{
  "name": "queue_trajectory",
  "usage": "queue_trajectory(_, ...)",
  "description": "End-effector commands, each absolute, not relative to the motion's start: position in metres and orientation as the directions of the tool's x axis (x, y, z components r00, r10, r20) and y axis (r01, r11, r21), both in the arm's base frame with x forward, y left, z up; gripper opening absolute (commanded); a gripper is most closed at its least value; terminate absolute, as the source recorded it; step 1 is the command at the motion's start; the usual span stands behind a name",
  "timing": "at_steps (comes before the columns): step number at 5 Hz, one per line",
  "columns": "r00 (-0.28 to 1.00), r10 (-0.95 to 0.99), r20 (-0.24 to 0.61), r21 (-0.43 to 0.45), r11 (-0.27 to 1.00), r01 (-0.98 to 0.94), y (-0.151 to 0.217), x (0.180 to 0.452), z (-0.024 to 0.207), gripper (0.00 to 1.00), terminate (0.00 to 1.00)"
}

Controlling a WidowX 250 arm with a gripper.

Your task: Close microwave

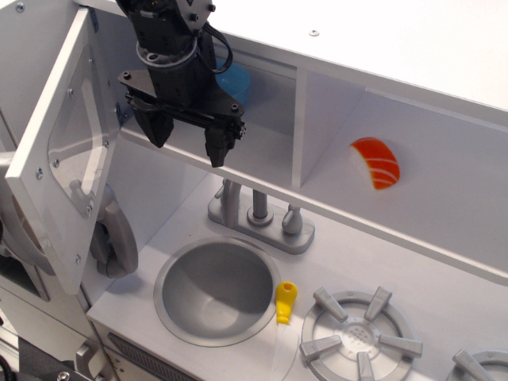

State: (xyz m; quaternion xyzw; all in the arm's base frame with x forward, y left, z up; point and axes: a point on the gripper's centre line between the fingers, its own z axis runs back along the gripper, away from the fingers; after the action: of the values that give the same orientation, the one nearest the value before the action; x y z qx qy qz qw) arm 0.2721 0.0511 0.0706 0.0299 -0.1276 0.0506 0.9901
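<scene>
The microwave (266, 147) is the white compartment at the upper middle, and it stands open. Its white door (48, 190), with a clear window (75, 151), is swung out to the left, and its grey handle (115, 238) shows past the door's lower edge. A blue object (236, 83) sits at the back of the compartment. My black gripper (186, 136) hangs in front of the opening, just right of the door. It is open and empty, and its fingers point down.
An orange sushi piece (375, 163) lies in the doorless compartment on the right. Below are a grey faucet (258, 214), a round sink (190, 321), a small yellow piece (286, 302) and a grey stove burner (357, 337).
</scene>
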Motion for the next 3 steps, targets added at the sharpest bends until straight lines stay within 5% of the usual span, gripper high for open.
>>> queue_trajectory(1, 0.962, 0.093, 0.256, 0.046, 0.993, -0.108, 0.051, 0.272, 0.071, 1.0, 0.0)
queue_trajectory(3, 0.953, 0.159, 0.258, -0.057, 0.987, -0.149, 0.056, 0.258, 0.14, 1.0, 0.0)
